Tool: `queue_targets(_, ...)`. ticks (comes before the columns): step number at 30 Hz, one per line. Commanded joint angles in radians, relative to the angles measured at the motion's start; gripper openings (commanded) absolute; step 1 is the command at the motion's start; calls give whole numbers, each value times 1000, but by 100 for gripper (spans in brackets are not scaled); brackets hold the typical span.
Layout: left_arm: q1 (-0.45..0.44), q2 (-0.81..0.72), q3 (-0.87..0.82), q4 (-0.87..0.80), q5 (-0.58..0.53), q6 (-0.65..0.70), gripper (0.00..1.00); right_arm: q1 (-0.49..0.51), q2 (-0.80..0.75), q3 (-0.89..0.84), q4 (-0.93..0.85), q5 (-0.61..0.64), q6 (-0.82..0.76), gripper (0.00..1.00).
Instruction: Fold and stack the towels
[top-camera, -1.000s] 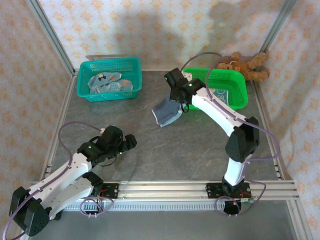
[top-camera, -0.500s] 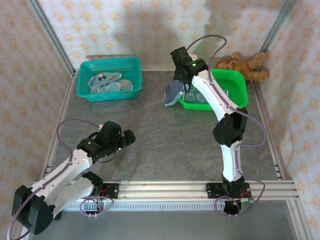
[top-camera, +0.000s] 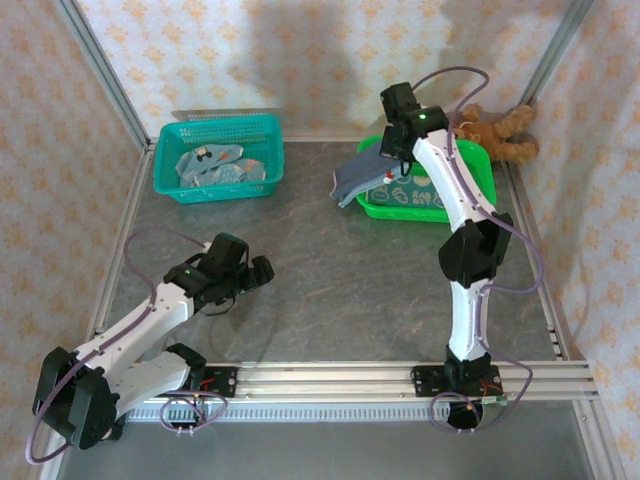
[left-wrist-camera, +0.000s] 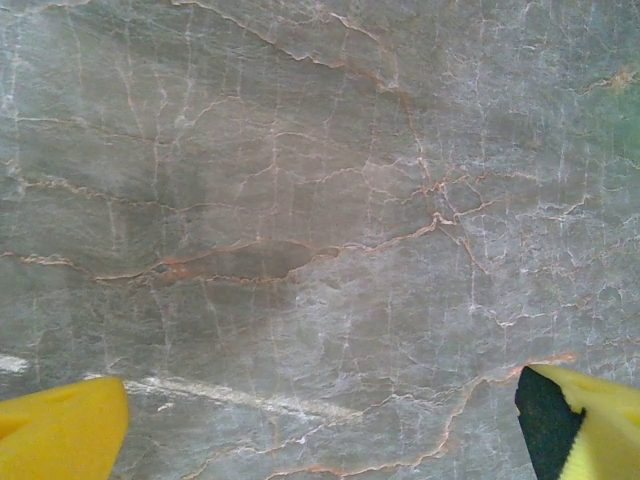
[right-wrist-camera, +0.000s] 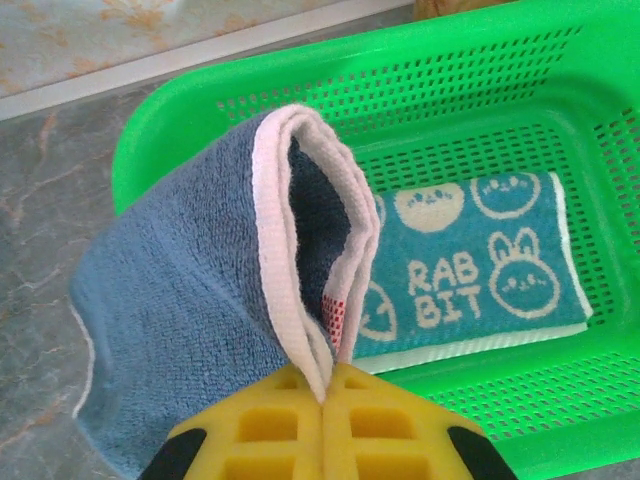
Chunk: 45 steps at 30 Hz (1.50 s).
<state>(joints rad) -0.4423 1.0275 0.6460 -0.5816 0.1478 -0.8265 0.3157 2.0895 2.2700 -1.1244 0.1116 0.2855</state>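
My right gripper (right-wrist-camera: 325, 385) is shut on the pink-edged hem of a folded blue towel (right-wrist-camera: 185, 300), which hangs over the near left rim of the bright green basket (right-wrist-camera: 160, 120). In the top view that towel (top-camera: 356, 177) droops at the basket's left edge below the right gripper (top-camera: 392, 150). A folded teal rabbit-print towel (right-wrist-camera: 470, 265) lies flat inside the basket. More towels (top-camera: 215, 165) sit crumpled in the teal basket (top-camera: 218, 128) at the back left. My left gripper (top-camera: 258, 273) hovers open over bare table, its yellow fingertips (left-wrist-camera: 60, 435) wide apart.
A brown teddy bear (top-camera: 495, 130) lies behind the green basket by the back wall. Metal frame posts and patterned walls enclose the grey marbled table (top-camera: 330, 270). A metal rail (top-camera: 400, 380) runs along the near edge.
The right arm has carried the blue towel from mid-table back and right to the green basket's rim. The left arm has shifted slightly, still open.
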Motion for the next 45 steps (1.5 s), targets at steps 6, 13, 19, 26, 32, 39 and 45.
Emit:
queue_targets(6, 10, 32, 45, 15, 12, 33, 100, -70, -58, -81, -31, -12, -80, 0)
queue_targets(13, 11, 39, 53, 8, 11, 36, 100, -127, -29, -147, 0, -16, -108, 0)
queue_targets(19, 12, 37, 53, 2, 6, 35, 100, -153, 1, -172, 25, -18, -124, 0)
queue_targets(26, 14, 39, 59, -7, 2, 37, 100, -164, 41, -158, 31, -1, -126, 0)
queue_targets(32, 13, 38, 60, -11, 0, 38, 100, -178, 49, -170, 32, 16, -120, 0)
queue_targets(39, 13, 49, 60, -4, 4, 33, 100, -196, 35, -210, 51, 11, -119, 0)
queue_targets(45, 14, 52, 62, -4, 7, 34, 100, -199, 27, -233, 64, 13, -122, 0)
